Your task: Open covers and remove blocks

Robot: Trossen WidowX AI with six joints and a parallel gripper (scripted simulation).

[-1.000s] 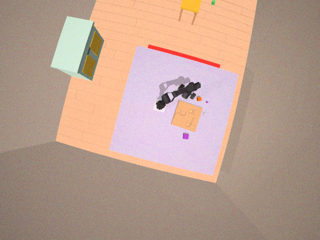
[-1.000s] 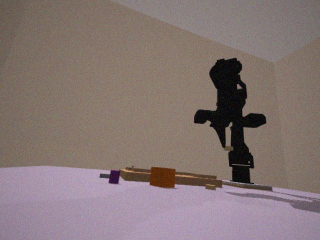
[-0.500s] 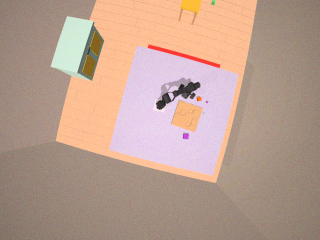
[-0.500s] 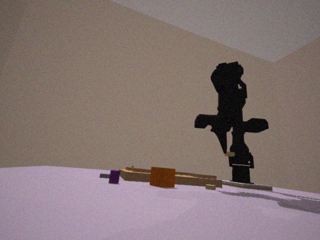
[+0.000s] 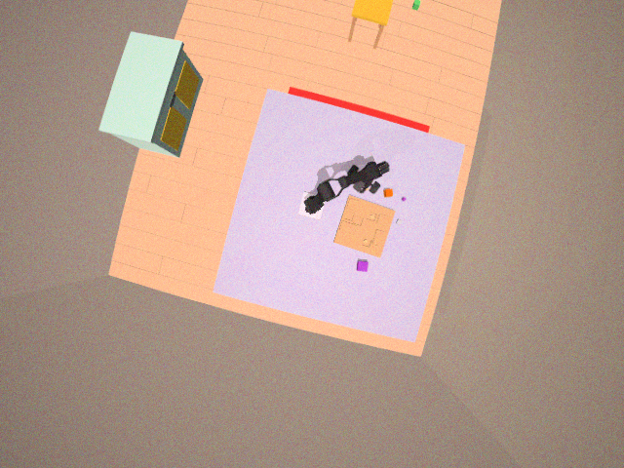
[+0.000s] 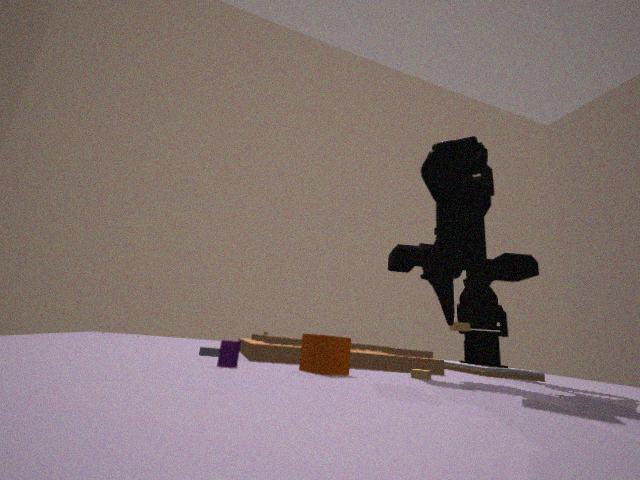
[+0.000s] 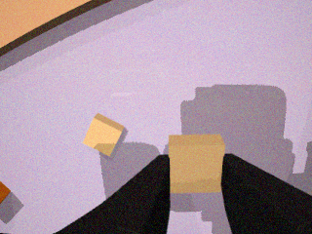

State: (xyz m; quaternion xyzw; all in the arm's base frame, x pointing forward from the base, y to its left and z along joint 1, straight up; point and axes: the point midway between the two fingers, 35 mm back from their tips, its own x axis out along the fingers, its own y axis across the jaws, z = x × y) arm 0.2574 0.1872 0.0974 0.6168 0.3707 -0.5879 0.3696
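My gripper (image 7: 195, 166) (image 6: 459, 322) is shut on a tan block (image 7: 196, 168) (image 6: 461, 326) and holds it above the table, off the edge of the board. A second tan block (image 7: 103, 136) (image 6: 421, 374) lies on the table near the board, to the left of the held one in the wrist view. The wooden puzzle board (image 5: 352, 204) (image 6: 273, 352) (image 7: 34, 15) lies flat. Two small light knobs or pieces show on it in the top view, with thin outlines of wells and covers; how far each cover stands open is too small to tell.
An orange cube (image 5: 388, 192) (image 6: 325, 354) (image 7: 2, 192) and a small purple piece (image 5: 404, 199) (image 6: 228, 353) stand beside the board. A small grey piece (image 5: 397, 220) (image 6: 208, 351) lies by its right side in the top view. A larger purple cube (image 5: 362, 265) stands below the board there.
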